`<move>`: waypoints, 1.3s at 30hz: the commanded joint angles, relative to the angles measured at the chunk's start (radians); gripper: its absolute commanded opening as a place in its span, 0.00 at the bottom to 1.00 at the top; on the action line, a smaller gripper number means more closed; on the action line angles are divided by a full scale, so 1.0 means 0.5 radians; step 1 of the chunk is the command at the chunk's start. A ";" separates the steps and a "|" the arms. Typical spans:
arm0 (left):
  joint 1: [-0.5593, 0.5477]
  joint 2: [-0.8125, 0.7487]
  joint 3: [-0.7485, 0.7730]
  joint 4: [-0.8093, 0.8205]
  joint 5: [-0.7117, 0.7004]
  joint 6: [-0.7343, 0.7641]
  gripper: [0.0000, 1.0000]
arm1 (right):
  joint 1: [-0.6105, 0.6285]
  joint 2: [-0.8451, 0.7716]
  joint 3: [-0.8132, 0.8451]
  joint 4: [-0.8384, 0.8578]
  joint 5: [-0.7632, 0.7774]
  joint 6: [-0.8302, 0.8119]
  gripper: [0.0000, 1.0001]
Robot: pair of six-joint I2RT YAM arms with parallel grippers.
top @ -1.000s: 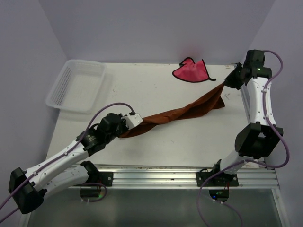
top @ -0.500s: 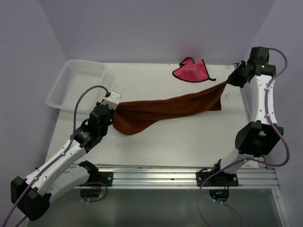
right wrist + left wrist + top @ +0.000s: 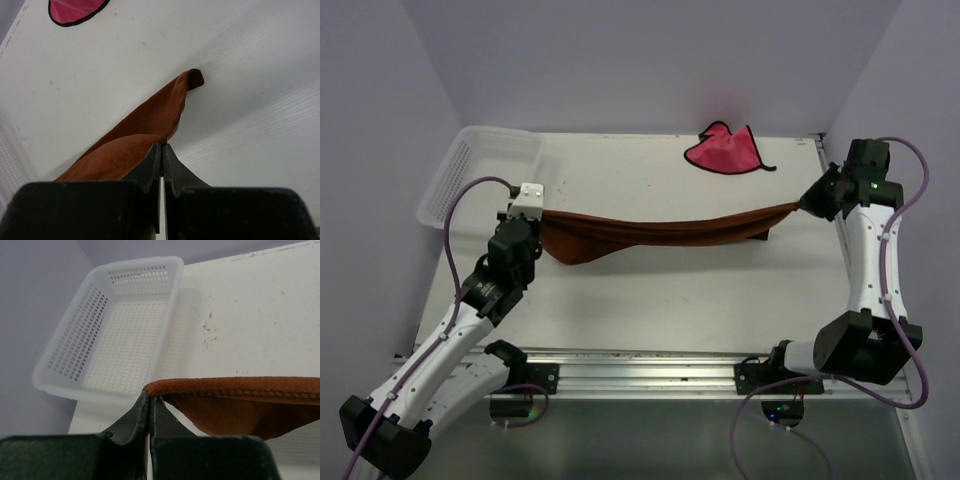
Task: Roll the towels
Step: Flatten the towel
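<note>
The brown towel (image 3: 650,232) now hangs stretched in a nearly straight line between the two grippers, lifted above the middle of the table (image 3: 670,290). The left gripper (image 3: 536,212) pinches its left end, with the jaws pressed together on the hem, and the right gripper (image 3: 806,203) is clamped in the same way on the right end. One second ago the towel was twisted like a rope and ran diagonally, from the near left to the far right. Since then the left arm has moved farther and more to the left, close to the basket (image 3: 448,185), and the right gripper has come a little nearer. The twist is gone, and only a loose fold sags near the left end. This probably means that the towel is being opened and pulled tight so that it can be laid flat; rolling has not begun. The pink towel (image 3: 723,150) lies at the far edge as before, well apart from both arms.
</note>
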 commanded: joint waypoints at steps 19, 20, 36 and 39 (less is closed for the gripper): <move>0.022 -0.639 0.055 -0.231 0.337 -0.407 0.00 | -0.011 -0.520 0.548 -0.625 0.283 0.064 0.00; 0.022 -0.652 0.079 -0.267 0.368 -0.432 0.00 | -0.011 -0.524 0.584 -0.662 0.305 0.073 0.00; 0.022 -0.076 0.002 -0.461 1.095 -0.254 0.07 | -0.011 -0.334 -0.020 -0.162 0.277 0.113 0.00; 0.019 0.249 0.110 -0.540 1.386 -0.129 0.06 | -0.011 -0.229 -0.130 -0.009 0.265 0.128 0.00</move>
